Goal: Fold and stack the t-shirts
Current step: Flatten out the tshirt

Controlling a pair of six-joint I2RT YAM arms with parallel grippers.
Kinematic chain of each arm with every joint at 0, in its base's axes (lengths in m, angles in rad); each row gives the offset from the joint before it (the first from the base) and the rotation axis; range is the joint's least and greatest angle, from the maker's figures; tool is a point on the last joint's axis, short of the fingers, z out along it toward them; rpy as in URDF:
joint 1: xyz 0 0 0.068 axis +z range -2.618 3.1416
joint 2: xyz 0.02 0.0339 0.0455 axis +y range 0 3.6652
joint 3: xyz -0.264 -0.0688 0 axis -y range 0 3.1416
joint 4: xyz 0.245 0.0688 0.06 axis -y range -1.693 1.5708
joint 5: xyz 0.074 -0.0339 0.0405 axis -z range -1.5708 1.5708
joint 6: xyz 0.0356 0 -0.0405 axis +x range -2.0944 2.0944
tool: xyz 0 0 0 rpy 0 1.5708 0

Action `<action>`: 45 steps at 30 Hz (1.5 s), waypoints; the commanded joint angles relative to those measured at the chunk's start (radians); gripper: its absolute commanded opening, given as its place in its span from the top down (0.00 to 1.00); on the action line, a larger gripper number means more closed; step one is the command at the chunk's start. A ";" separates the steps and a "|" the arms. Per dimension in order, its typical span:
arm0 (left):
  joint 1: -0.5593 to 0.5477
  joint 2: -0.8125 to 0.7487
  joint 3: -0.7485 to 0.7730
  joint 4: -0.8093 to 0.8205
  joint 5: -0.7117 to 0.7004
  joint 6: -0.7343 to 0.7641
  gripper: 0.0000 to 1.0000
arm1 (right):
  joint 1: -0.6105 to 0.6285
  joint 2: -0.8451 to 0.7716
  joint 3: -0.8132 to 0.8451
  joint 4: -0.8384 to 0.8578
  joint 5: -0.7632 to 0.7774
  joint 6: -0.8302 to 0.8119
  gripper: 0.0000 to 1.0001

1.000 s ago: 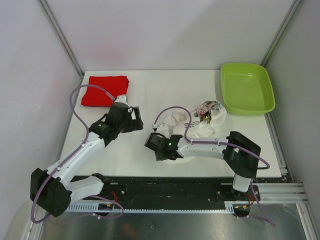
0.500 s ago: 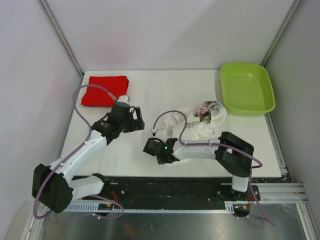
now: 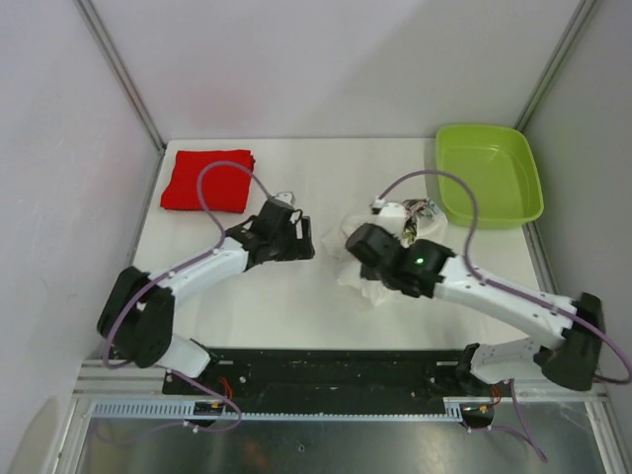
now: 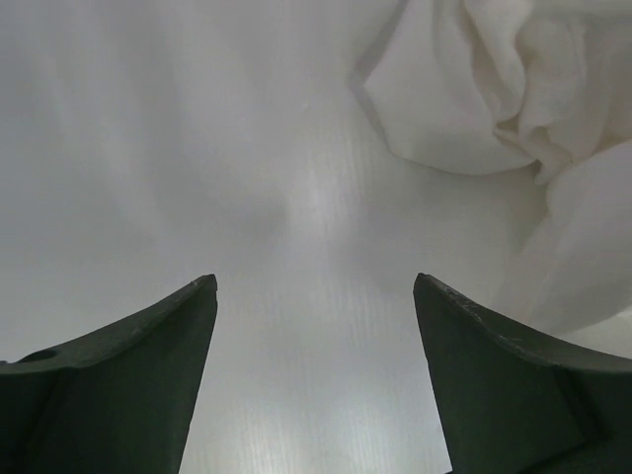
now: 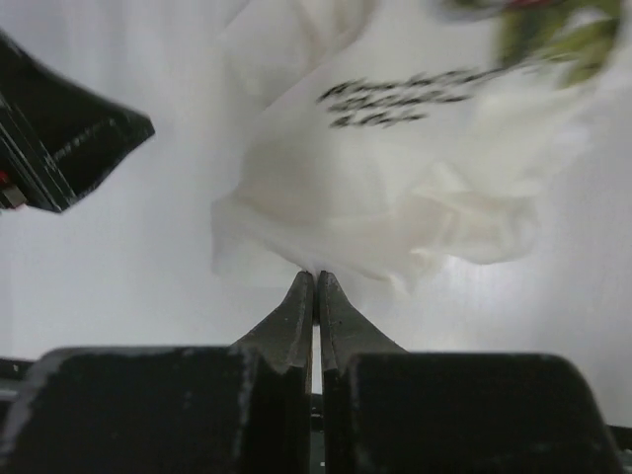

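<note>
A: Where do we find the two shirts?

B: We see the red t-shirt [image 3: 205, 180] folded flat at the far left corner of the table [image 3: 296, 173], well apart from both grippers. The white t-shirt [image 5: 395, 197] lies crumpled right of centre, just beside the green tray [image 3: 489, 173], which sits at the far right corner.

A: And its print?

B: We make out the coloured patch [image 3: 420, 210] on the side of the heap nearest the tray. In the right wrist view there are a few lines of black lettering [image 5: 415, 99] on a fold.

A: What do we say of the right gripper [image 5: 316, 276]?

B: Its fingers are pressed together with only a hairline between them, and the tips meet the near edge of the white t-shirt. We cannot tell whether any cloth is pinched there; that view is blurred.

A: And the left gripper [image 4: 314, 283]?

B: Released: the two fingers stand wide apart over bare table, holding nothing. The white t-shirt's bunched folds fill the upper right of its view; we cannot tell whether they touch the finger on that side.

A: And from above?

B: We see both arms reaching toward the middle, the left one ending just beside the heap's left edge.
</note>
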 commanded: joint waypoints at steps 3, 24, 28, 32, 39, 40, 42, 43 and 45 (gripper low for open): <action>-0.065 0.158 0.140 0.120 0.035 0.037 0.19 | -0.156 -0.206 0.012 -0.191 0.117 -0.008 1.00; -0.085 0.537 0.399 0.151 0.078 0.080 0.45 | -0.552 -0.336 0.182 -0.247 0.093 -0.243 1.00; -0.086 0.542 0.393 0.150 0.003 0.065 0.75 | -0.616 -0.306 0.224 -0.209 0.059 -0.281 1.00; -0.073 0.435 0.335 0.136 -0.105 0.072 0.98 | -0.647 -0.273 0.268 -0.182 0.026 -0.306 1.00; -0.017 0.161 0.200 0.042 -0.233 0.082 1.00 | -0.655 -0.255 0.327 -0.176 0.035 -0.337 1.00; -0.009 0.117 0.186 0.022 -0.248 0.084 1.00 | -0.656 -0.255 0.334 -0.176 0.037 -0.341 1.00; 0.000 0.029 0.162 -0.011 -0.290 0.100 1.00 | -0.656 -0.252 0.347 -0.175 0.040 -0.348 1.00; 0.002 -0.013 0.154 -0.030 -0.311 0.109 1.00 | -0.656 -0.251 0.354 -0.176 0.043 -0.351 1.00; 0.005 -0.103 0.146 -0.075 -0.348 0.129 1.00 | -0.657 -0.249 0.369 -0.176 0.049 -0.359 1.00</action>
